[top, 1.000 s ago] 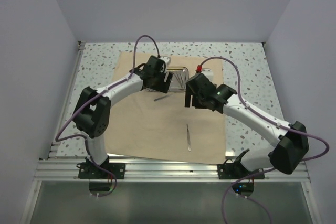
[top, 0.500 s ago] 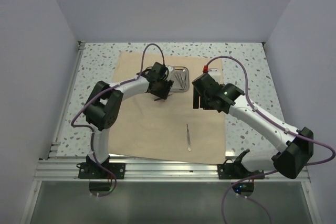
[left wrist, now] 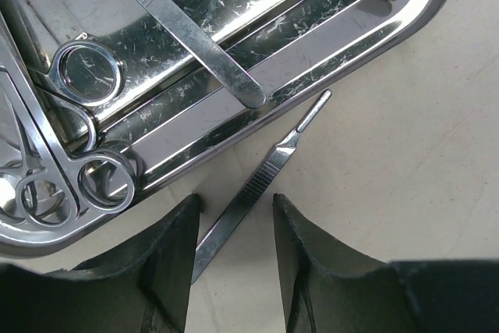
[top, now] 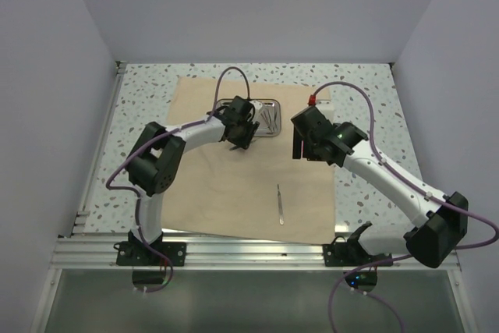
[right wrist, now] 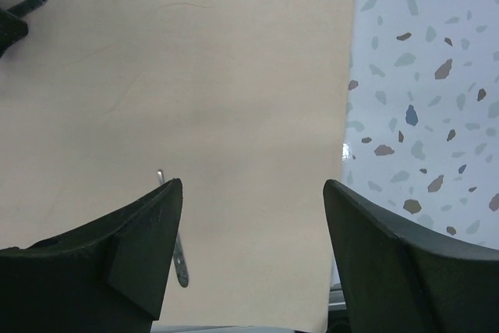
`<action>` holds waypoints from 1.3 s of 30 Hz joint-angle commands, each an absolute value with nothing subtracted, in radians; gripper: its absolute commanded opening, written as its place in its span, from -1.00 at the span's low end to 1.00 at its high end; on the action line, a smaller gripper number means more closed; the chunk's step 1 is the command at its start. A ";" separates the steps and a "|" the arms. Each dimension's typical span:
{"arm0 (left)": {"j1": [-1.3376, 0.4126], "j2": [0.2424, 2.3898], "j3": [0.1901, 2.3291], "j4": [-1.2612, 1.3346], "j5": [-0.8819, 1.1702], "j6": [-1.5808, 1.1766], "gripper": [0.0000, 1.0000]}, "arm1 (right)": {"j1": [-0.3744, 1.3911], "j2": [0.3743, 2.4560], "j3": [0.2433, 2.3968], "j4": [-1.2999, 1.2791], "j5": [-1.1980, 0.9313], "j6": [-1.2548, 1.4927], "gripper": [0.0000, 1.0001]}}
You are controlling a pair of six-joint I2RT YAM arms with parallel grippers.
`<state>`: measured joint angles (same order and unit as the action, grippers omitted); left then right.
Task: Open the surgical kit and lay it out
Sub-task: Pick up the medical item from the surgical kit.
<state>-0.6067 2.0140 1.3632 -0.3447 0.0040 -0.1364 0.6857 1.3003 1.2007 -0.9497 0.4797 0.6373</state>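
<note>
The tan cloth wrap (top: 226, 185) lies spread flat on the table. Near its far edge sits the steel tray (left wrist: 366, 37), holding ring-handled scissors (left wrist: 87, 74) and flat tweezers (left wrist: 187, 37). A slim ribbed scalpel handle (left wrist: 261, 181) lies on the cloth just outside the tray's rim. My left gripper (left wrist: 235, 202) is low over it with its jaws on either side of the handle. They are narrowed but open, with a gap showing on the right side. My right gripper (right wrist: 251, 189) hovers open over the cloth's right part, holding nothing. Another slim silver instrument (top: 279, 204) lies on the cloth nearer the front.
The speckled tabletop (right wrist: 429, 76) shows to the right of the cloth's edge. White walls enclose the table on three sides. A metal rail (top: 249, 251) runs along the near edge by the arm bases.
My left gripper has dropped to the cloth beside the tray, and its jaws have narrowed around the scalpel handle. The right gripper has drifted slightly right and is open as before.
</note>
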 commanded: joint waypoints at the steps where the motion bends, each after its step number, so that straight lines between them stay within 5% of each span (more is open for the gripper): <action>1: -0.647 2.031 1.312 -0.380 0.038 -0.133 -0.10 | 0.663 1.292 1.201 -0.925 0.489 0.611 0.53; 11: -0.649 2.115 1.299 -0.469 0.092 -0.143 -0.43 | 0.601 1.278 1.164 -0.874 0.449 0.580 0.51; 20: -0.653 2.072 1.296 -0.531 0.123 -0.149 -1.00 | 0.566 1.264 1.123 -0.831 0.420 0.566 0.49; 39: -0.672 2.000 1.551 -0.745 0.057 -0.235 -1.00 | 0.552 1.266 1.098 -0.778 0.396 0.542 0.47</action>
<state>-0.6643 2.0178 1.4727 -0.6506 0.0235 -0.1848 0.5598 1.2888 1.1034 -0.8112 0.4004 0.5560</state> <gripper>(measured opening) 0.009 0.735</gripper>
